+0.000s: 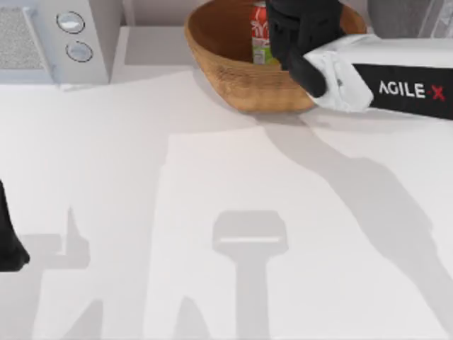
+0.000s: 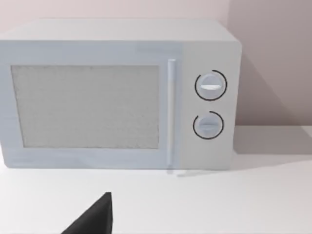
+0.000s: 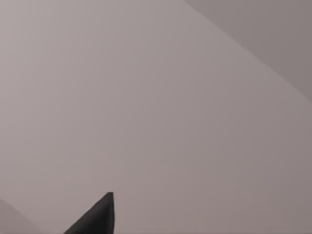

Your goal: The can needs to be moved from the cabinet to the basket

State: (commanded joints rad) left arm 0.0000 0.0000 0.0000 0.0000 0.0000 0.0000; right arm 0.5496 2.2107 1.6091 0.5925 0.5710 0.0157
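the can (image 1: 260, 35) stands upright inside the basket (image 1: 226, 67), toward the far side of the bowl, and the right end effector (image 1: 297, 32) sits right against it over the basket's rim. whether that end effector is clenched on the can or has released it, i cannot tell (the black housing hides the fingers from above). the placement makes sense: the basket is far wider than the can, so the walls can catch any tip. i judge the transfer nearly done, with letting go and lifting out remaining.

open room lies upward and toward the near surface (image 1: 212, 212). the tight spots are the basket rim under the arm and the cabinet (image 1: 407, 15) at the far right corner. the left end effector (image 1: 10, 244) is parked at the left edge, facing the microwave (image 2: 122, 92).
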